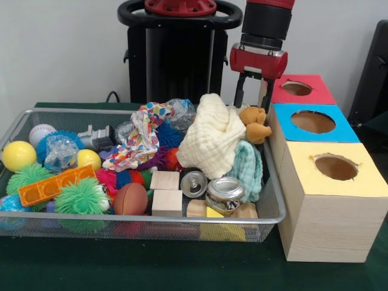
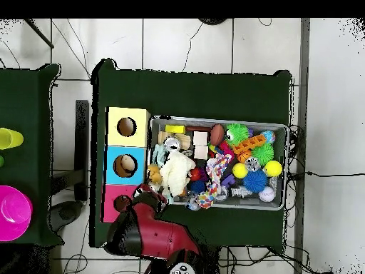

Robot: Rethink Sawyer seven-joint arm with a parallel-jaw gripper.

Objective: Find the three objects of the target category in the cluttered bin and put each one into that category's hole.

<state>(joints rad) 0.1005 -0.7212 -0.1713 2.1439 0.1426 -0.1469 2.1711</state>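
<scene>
Item: black two-fingered pincer (image 1: 251,97) on red wrist, fingers spread and empty, poised above the far right corner of the wire mesh bin (image 1: 270,209).

Likely target: small brown plush toy (image 1: 255,123), lying against the bin's wall beside the blue-topped wooden box (image 1: 313,122). Its long axis and facing are unclear.

Risk: the cream muslin cloth (image 1: 210,136) touches the toy; a closing grasp could snag the fabric.
</scene>
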